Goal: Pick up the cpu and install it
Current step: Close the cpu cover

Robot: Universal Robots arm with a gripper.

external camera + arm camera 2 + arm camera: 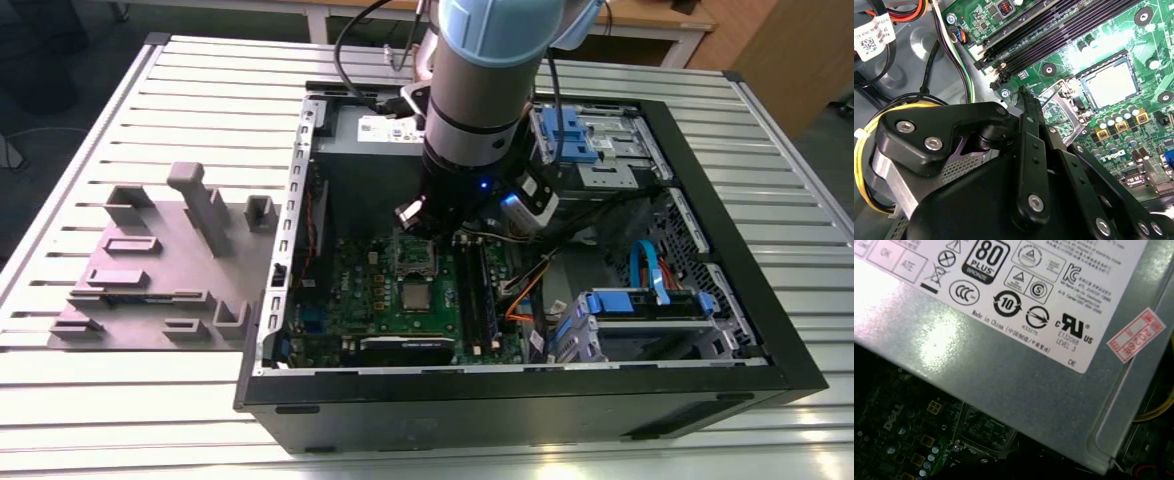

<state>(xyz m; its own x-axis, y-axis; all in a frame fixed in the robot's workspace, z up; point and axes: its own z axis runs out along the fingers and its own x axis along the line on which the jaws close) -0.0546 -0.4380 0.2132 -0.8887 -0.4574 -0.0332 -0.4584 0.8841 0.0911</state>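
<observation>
Frankly, my black pincer (pixel 430 226), open or closed I cannot tell, hangs over the green circuit board (pixel 358 290) with the small silvery square cpu (pixel 418 296) flat at its six o'clock in the exterior view, so a skewed descent might gouge it.

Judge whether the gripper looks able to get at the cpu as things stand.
Probably yes. The cpu lies bare and face up on the green board with nothing over it, and the gripper hangs close beside it.

Near-vertical arm (pixel 474 100), gripper (pixel 427 225) at its lower end.
</observation>
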